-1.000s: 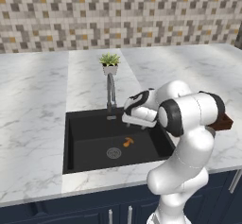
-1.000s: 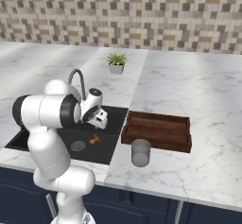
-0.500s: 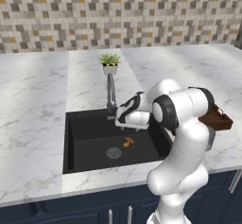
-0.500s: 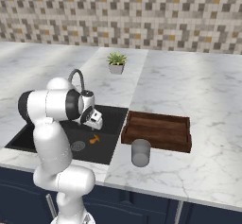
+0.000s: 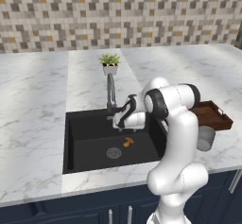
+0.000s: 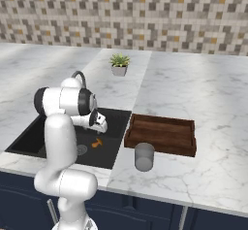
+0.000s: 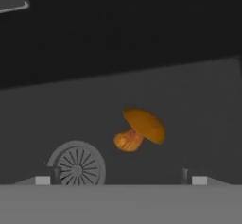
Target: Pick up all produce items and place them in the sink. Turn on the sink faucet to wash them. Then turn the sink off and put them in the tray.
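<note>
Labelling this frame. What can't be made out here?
- Faucet handle position: hidden behind the hand, left base view.
- Water running or not: too fine to see.
- Gripper fingers: cut off by the hand view's bottom edge.
- Tray near end: arm covers it, left base view.

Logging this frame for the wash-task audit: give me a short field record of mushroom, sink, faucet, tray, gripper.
mushroom: on its side on the sink floor, beside the drain
sink: black basin, no water visible
faucet: at the back rim, next to the gripper
tray: on the counter right of the sink, nothing in it
cup: in front of the tray
gripper: open, holding nothing, above the mushroom
</note>
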Motion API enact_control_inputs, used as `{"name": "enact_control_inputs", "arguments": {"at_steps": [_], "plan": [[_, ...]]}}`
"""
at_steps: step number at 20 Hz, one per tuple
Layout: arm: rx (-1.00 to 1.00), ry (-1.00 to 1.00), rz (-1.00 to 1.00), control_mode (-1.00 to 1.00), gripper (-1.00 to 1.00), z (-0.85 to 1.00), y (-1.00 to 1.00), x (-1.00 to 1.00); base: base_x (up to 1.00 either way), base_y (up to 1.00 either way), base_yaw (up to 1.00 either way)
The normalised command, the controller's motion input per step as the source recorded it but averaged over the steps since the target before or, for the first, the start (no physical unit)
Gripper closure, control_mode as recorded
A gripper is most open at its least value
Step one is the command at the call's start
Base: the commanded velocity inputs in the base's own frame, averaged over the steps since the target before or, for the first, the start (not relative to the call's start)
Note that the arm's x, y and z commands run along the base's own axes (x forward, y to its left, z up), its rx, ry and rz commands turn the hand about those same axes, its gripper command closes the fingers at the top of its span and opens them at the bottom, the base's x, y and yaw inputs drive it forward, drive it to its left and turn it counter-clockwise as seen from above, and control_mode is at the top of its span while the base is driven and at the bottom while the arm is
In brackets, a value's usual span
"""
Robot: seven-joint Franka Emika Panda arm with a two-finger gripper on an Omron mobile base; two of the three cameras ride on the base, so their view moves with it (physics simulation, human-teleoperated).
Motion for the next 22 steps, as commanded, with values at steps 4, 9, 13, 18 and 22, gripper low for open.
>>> {"name": "enact_control_inputs", "arguments": {"at_steps": [4, 9, 13, 18, 22], "plan": [[-0.05, 0.1, -0.02, -1.0, -1.0, -0.44, 0.0, 0.22, 0.0, 0.0, 0.0], [-0.02, 0.14, -0.01, -1.0, -1.0, -0.38, 0.0, 0.21, 0.0, 0.0, 0.0], [-0.01, 0.15, -0.01, -1.0, -1.0, -0.35, -0.04, 0.2, 0.0, 0.0, 0.0], [0.0, 0.12, -0.01, -1.0, -1.0, -0.29, -0.16, 0.18, 0.0, 0.0, 0.0], [-0.01, 0.1, -0.01, -1.0, -1.0, -0.31, -0.17, 0.04, 0.0, 0.0, 0.0]]}}
